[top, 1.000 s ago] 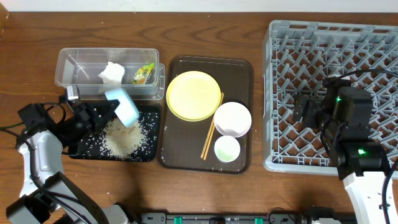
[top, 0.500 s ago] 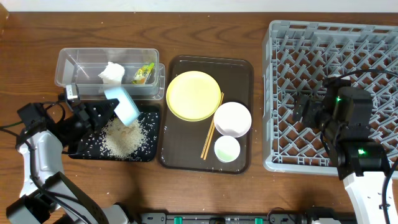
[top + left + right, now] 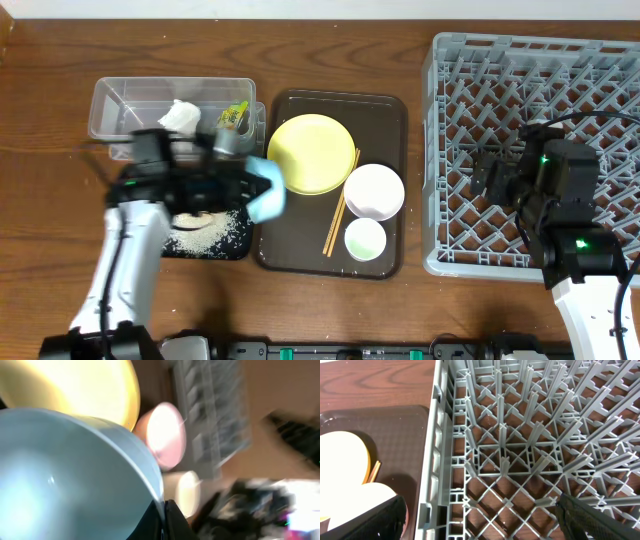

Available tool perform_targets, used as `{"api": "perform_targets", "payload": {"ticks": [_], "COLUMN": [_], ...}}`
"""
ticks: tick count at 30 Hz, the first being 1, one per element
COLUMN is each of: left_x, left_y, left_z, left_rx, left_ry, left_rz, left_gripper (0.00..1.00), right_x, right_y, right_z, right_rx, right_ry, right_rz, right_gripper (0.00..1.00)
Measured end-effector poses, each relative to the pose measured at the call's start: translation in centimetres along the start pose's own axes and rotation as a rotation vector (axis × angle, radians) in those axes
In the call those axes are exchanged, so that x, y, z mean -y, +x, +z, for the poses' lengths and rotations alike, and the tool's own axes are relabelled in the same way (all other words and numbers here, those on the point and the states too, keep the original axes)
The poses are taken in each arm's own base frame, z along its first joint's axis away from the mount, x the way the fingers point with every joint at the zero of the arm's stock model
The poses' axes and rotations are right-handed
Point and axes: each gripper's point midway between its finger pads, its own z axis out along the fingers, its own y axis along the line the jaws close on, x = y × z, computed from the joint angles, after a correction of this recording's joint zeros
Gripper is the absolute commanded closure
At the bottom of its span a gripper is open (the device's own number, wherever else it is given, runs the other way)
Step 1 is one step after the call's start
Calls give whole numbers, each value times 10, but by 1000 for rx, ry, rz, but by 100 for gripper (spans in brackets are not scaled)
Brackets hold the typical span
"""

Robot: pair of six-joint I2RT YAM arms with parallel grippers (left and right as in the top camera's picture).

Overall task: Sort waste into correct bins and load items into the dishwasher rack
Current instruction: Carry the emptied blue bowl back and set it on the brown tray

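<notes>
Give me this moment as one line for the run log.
left gripper: gripping blue bowl by rim | right gripper: open over rack | rice: in black tray

No text, label or number can be read anywhere.

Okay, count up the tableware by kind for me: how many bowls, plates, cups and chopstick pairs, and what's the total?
Bowls: 2, the light-blue bowl and the white bowl
Plates: 1, the yellow plate
Cups: 1, the pale-green cup
Chopstick pairs: 1, the wooden chopsticks
Total: 5
</notes>
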Motion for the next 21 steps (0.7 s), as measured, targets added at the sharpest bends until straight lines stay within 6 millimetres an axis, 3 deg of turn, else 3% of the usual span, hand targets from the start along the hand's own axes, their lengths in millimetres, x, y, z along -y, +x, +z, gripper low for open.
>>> {"api": "perform_targets", "payload": {"ticks": [8, 14, 21], "left_x": [-12, -33, -44], "left_y": [54, 71, 70], "left_z": [61, 86, 93], "left_rx": [-261, -356, -363], "left_ry": [-343, -513, -574], "left_rz": [253, 374, 406], "left_gripper": [94, 92, 58], "right_x": [0, 0, 0], "right_y": [0, 0, 0], "right_z": [0, 0, 0], "right_rx": [0, 0, 0], "right_ry": [0, 0, 0], "right_rz": [0, 0, 0], "right_gripper": [5, 5, 5]}}
